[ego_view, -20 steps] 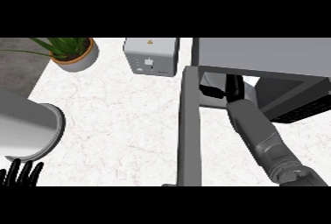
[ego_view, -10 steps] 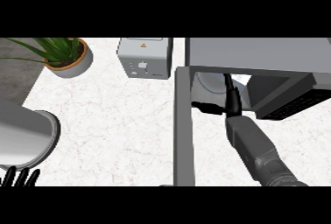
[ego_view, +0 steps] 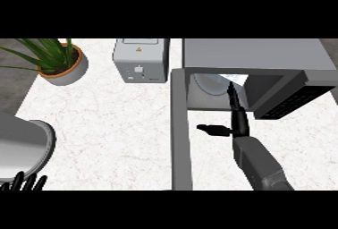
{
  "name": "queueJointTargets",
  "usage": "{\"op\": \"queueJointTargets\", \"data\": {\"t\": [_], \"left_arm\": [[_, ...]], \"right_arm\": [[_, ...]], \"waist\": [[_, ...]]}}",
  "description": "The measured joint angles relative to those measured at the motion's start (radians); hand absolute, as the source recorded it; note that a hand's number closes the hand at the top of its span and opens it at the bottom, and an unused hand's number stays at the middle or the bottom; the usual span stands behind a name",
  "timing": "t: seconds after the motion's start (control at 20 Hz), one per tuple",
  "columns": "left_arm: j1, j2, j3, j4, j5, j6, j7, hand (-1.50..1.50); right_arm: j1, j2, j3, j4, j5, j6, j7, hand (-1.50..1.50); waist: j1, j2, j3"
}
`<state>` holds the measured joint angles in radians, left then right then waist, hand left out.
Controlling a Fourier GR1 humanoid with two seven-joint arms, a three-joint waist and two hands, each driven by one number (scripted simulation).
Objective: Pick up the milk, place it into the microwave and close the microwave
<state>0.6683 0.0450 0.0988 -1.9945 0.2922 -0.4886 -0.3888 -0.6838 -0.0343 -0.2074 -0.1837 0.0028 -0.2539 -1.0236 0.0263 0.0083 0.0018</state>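
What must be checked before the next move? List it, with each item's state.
1. Microwave door swung open: ok.
2. Milk inside the microwave: cannot tell; only a pale shape shows inside.
3. Right hand clear of the microwave: not ok; it reaches inside.
4. Right hand's fingers straight: ok.
5. Left hand away from the door's path: ok; it rests at the lower left edge.

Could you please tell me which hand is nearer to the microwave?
Right. The right hand points into the microwave's open front; the left hand rests at the view's lower left, far away.
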Motion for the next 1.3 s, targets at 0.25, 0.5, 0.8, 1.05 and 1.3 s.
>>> {"op": "queueJointTargets", "data": {"t": [0.25,0.5,0.8,1.05,1.3], "left_arm": [[0.018,0.001,-0.015,-0.014,-0.030,-0.018,0.014,-1.50],[0.015,-0.025,-0.067,-0.010,-0.093,-0.009,0.026,-1.50],[-0.022,-0.020,-0.122,0.027,-0.135,-0.038,0.035,-1.50],[-0.093,0.003,-0.173,0.090,-0.219,-0.059,0.047,1.50],[-0.199,-0.011,-0.240,0.166,-0.353,-0.027,0.029,1.50]], "right_arm": [[0.070,-0.013,0.029,-0.043,0.010,0.096,0.000,-1.50],[0.196,-0.030,0.053,-0.134,0.010,0.135,-0.004,-1.50],[0.350,-0.072,0.070,-0.309,-0.013,0.177,0.006,1.50],[0.484,-0.136,0.070,-0.442,-0.045,0.240,0.024,-1.50],[0.609,-0.193,0.050,-0.571,-0.098,0.302,0.058,-1.50]], "waist": [[-0.014,-0.006,-0.001],[-0.025,-0.010,-0.002],[-0.038,-0.014,-0.003],[-0.043,-0.014,-0.003],[-0.043,-0.013,-0.003]]}}
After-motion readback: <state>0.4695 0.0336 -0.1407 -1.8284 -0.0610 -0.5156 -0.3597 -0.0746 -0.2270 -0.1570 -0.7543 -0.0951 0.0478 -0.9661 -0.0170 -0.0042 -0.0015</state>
